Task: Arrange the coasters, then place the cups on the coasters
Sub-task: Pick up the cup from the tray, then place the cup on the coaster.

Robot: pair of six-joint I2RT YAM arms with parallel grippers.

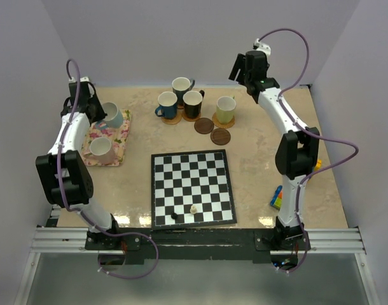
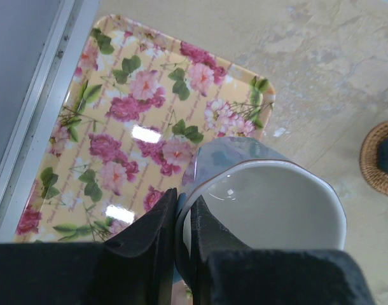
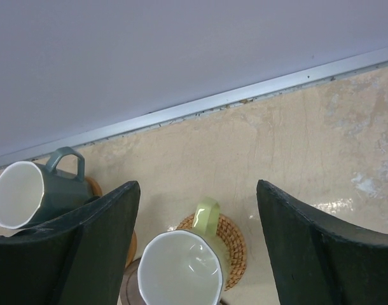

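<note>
My left gripper (image 1: 100, 114) (image 2: 183, 200) is shut on the rim of the light blue cup (image 1: 113, 117) (image 2: 270, 197), one finger inside and one outside, over the far corner of the floral mat (image 1: 121, 136) (image 2: 117, 127). The pink cup (image 1: 101, 148) stands on that mat. Teal (image 1: 181, 86) (image 3: 28, 190), dark blue (image 1: 167, 105), black (image 1: 193, 101) and pale green (image 1: 226, 108) (image 3: 181, 270) cups stand on coasters at the back. Two dark coasters (image 1: 204, 125) (image 1: 220, 136) lie bare. My right gripper (image 1: 248, 67) (image 3: 197, 187) hangs open above the pale green cup's woven coaster (image 3: 235, 244).
A black-and-white chessboard (image 1: 192, 178) with two small pieces lies at the near middle. Coloured blocks (image 1: 277, 198) sit by the right arm's base. The back wall runs close behind the cups. A woven coaster (image 2: 378, 159) shows at the right edge of the left wrist view.
</note>
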